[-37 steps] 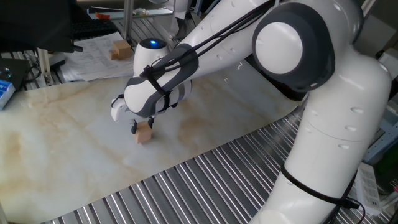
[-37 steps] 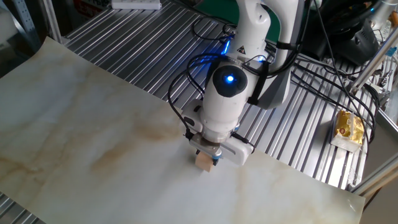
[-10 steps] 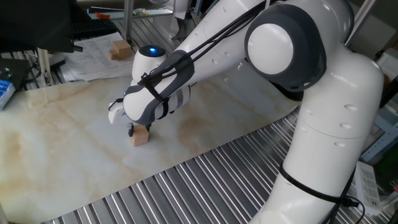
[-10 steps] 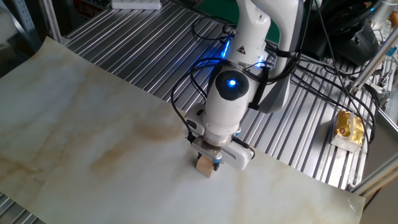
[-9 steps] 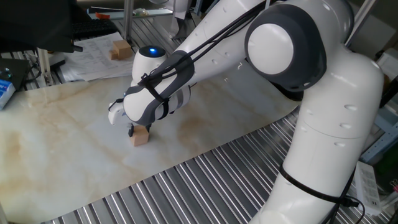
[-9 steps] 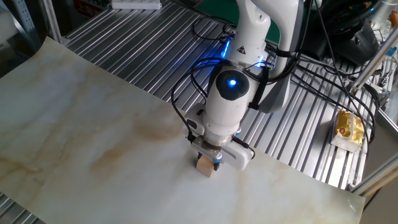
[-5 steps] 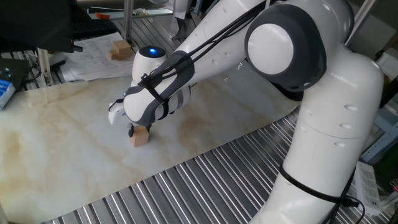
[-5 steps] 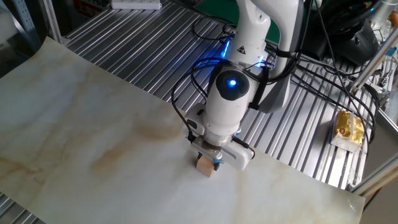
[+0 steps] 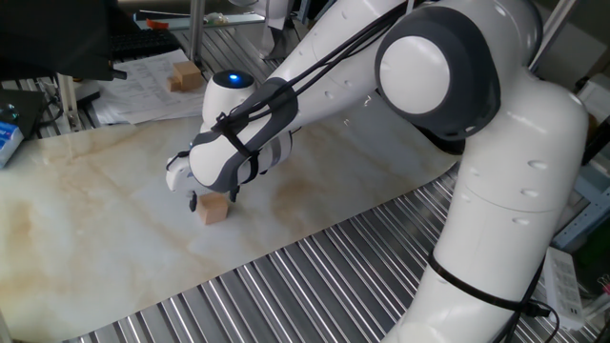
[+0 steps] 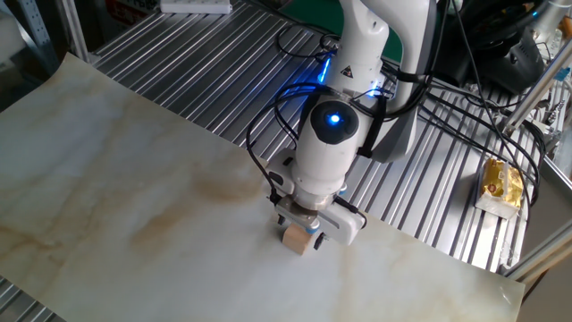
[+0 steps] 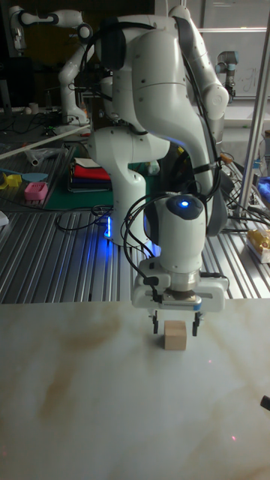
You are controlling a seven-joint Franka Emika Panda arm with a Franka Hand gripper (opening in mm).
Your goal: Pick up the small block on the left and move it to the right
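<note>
The small block (image 9: 214,211) is a plain tan wooden cube resting on the marbled sheet (image 9: 86,219); it also shows in the other fixed view (image 10: 294,239) and the tall fixed view (image 11: 175,337). My gripper (image 9: 213,201) hangs straight over it, pointing down. In the tall fixed view the gripper (image 11: 175,328) is open: one black fingertip (image 11: 155,327) stands left of the cube and the other stands right, each with a small gap to the wood. In the other fixed view the gripper (image 10: 301,230) sits low over the cube, and the wrist hides most of its fingers.
A larger tan wooden block (image 9: 185,76) lies on papers at the back left. Ribbed metal table (image 9: 315,276) borders the sheet. A blue box (image 9: 8,139) sits at the far left edge. Cables (image 10: 295,54) and a yellow packet (image 10: 500,183) lie behind the arm.
The fingers have spread apart and let go of the small block, which stays where it was on the sheet. The arm has moved slightly down and sideways.
</note>
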